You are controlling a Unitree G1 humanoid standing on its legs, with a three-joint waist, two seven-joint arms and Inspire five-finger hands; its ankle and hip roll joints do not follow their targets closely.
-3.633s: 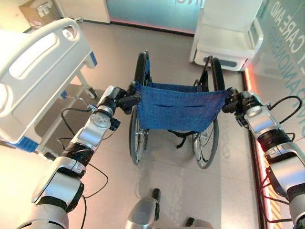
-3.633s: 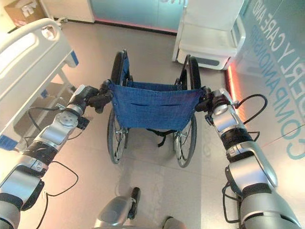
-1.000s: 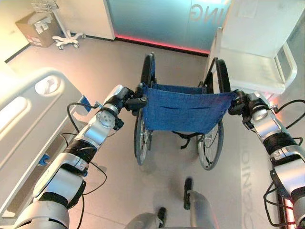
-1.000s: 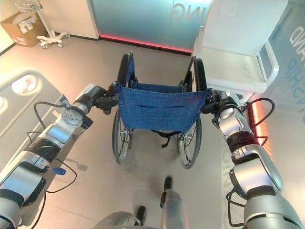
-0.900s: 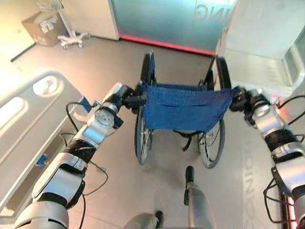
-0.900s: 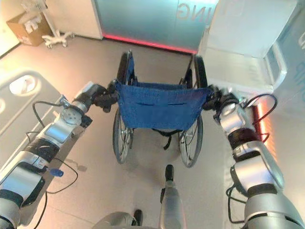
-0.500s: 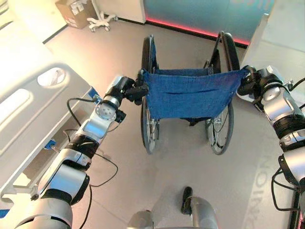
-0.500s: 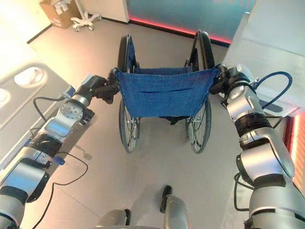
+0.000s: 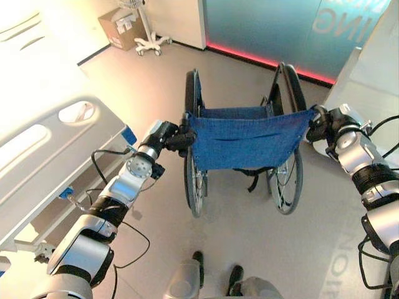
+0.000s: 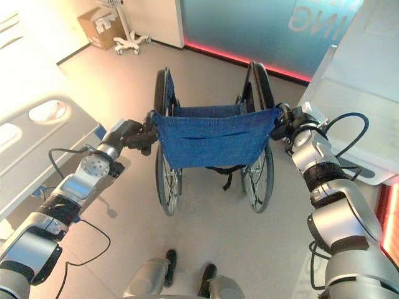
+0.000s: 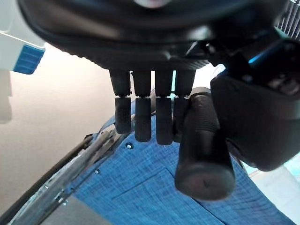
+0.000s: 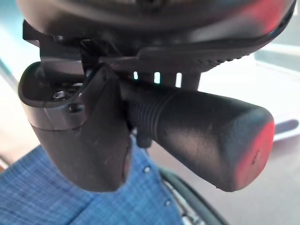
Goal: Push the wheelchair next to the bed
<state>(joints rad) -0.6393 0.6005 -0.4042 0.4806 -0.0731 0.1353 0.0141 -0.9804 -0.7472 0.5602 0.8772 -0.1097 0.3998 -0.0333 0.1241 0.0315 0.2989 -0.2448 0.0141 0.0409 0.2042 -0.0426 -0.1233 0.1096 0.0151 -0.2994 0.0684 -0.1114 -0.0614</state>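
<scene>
Between our left hand (image 9: 167,136) and right hand (image 9: 323,123), both clenched on its grips, the wheelchair (image 9: 244,138) rolls; uneven pushing could swing it into the bed (image 9: 43,149).

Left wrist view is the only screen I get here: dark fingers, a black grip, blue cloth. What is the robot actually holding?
Observer: The left hand is curled round the left push handle of a wheelchair; the blue cloth is its backrest.
Operator: Is the other hand doing anything?
Observer: The right hand is wrapped round the right push handle.
Operator: Where is the bed?
Observer: The bed stands on the robot's left, apart from the wheelchair, with open floor between them.
Operator: Anything ahead of the chair?
Observer: A cardboard box and a wheeled stand are at the far left wall.
</scene>
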